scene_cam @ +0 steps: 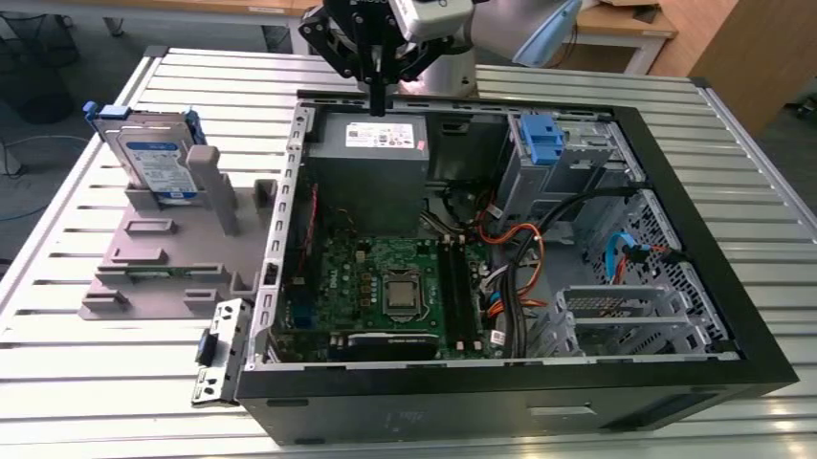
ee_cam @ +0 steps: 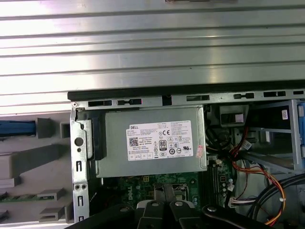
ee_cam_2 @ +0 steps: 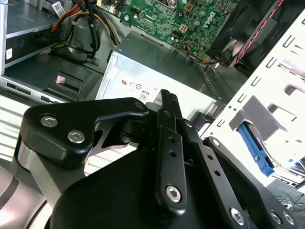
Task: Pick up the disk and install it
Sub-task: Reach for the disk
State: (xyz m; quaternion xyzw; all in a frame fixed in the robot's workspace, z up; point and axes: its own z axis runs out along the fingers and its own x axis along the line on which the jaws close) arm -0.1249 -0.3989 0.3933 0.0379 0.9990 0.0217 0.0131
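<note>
**Gripper closed and empty over power supply; disk not picked**

Gripper (scene_cam: 378, 107) has its fingers pressed together with nothing between them. It hovers just above the grey boxy power supply (scene_cam: 370, 143), at the far edge of the open case (scene_cam: 511, 392). The disk (scene_cam: 151, 158) stands upright in a grey plastic holder (scene_cam: 166, 258), well apart, at the exterior view's left of the case.

Likely risks: closed fingers can't take the disk. The slim black tips could clip the sheet-metal case wall or snag loose cables (scene_cam: 523, 239). The smooth silver drive in its blue carrier might slip or tilt if gripped off-centre. The table (scene_cam: 77, 382) is ribbed metal slats.
</note>
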